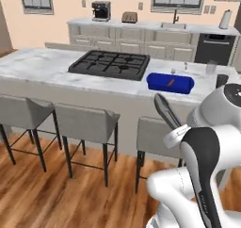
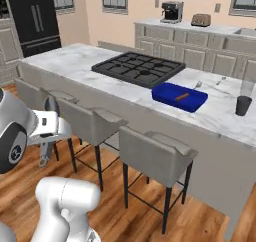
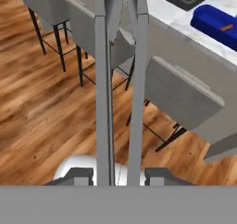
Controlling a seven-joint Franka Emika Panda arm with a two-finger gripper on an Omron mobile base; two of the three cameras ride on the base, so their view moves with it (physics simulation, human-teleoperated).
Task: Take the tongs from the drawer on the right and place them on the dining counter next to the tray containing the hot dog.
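Tongs (image 3: 120,89) are pinched near their base by the tool (image 3: 119,174), held in air over floor beside the stools (image 1: 87,121), w/ tray (image 1: 170,83) on tabletop (image 1: 42,64) well apart, so long arms may hit a stool back & twist out of the grip.

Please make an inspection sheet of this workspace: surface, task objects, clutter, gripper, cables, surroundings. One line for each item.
Surface: dining counter, white marble with grey veins, cooktop set in it.
Task objects: tongs held between the gripper's fingers, arms pointing away from the hand, above the wooden floor, short of the counter; blue tray on the counter, hot dog inside it.
Clutter: dark cup and clear glass on the counter beyond the tray.
Gripper: gripper closed on the tongs.
Cables: nothing seen.
Surroundings: grey stools along the counter; back worktop with coffee machine and toaster.
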